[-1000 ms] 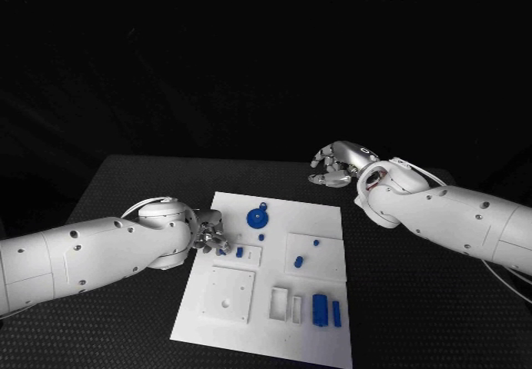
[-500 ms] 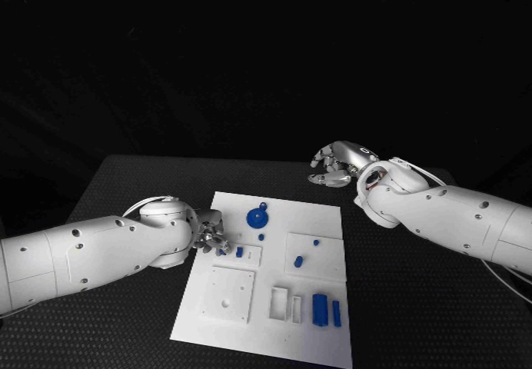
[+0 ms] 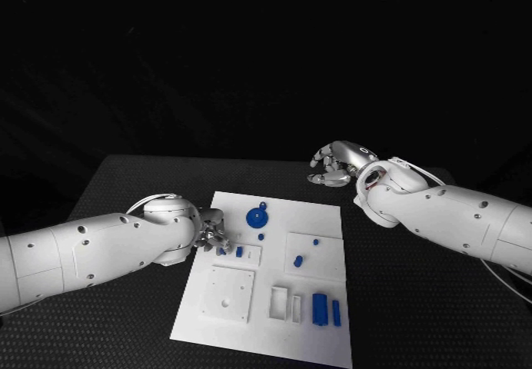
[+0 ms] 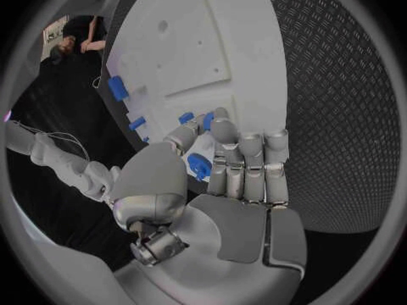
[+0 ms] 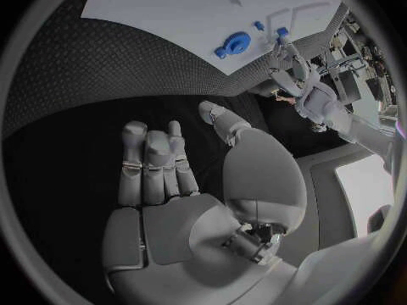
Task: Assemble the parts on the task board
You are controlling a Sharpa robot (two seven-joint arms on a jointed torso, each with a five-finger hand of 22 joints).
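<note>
The white task board (image 3: 238, 307) lies mid-worktop (image 3: 133, 177), carrying small blue parts (image 3: 319, 307) and a round blue disc (image 3: 257, 218). The left robot hand (image 3: 211, 237) rests at the board's left edge, fingers pinching a blue part (image 4: 199, 165). The right robot hand (image 3: 336, 164) hovers beyond the board's far edge, fingers loosely spread, holding nothing.

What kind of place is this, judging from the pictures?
Probably a robot test bench in a lab: a black table carries only a white task board with small blue parts, and the surroundings are dark.
</note>
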